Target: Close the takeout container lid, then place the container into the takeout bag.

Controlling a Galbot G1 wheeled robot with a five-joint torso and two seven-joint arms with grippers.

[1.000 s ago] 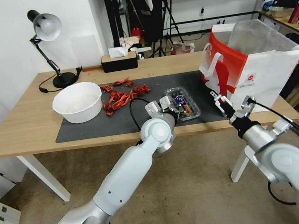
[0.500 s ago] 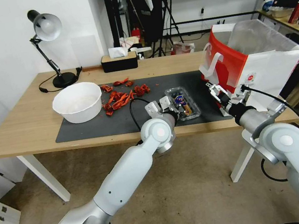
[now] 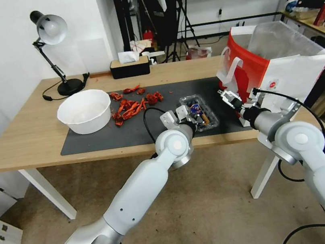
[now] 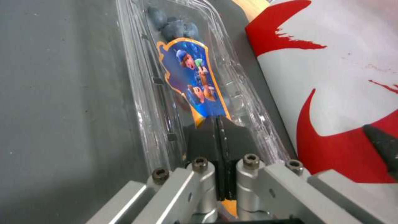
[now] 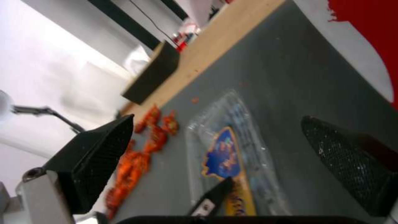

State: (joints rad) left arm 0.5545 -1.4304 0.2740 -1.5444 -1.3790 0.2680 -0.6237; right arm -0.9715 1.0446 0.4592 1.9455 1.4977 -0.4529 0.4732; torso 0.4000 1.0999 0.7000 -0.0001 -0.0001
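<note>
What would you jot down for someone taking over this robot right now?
Left end effector: shut, pressing on the near end of the takeout container.
Right end effector: open, hovering between the container and the takeout bag, holding nothing.
Container lies flat on the dark mat, left of the bag; the lid looks down.
Bag stands open at the table's right end.
Left: confirm closure, then move the container into the bag.

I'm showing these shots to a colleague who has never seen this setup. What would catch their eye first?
Likely the takeout bag, big, white and red, standing at the table's right end. Next the takeout container on the dark mat, its blue label seen through the clear lid, with the left gripper shut and pressing on its near end. The right gripper hangs open between container and bag, and red scraps lie beside a white bowl.
</note>
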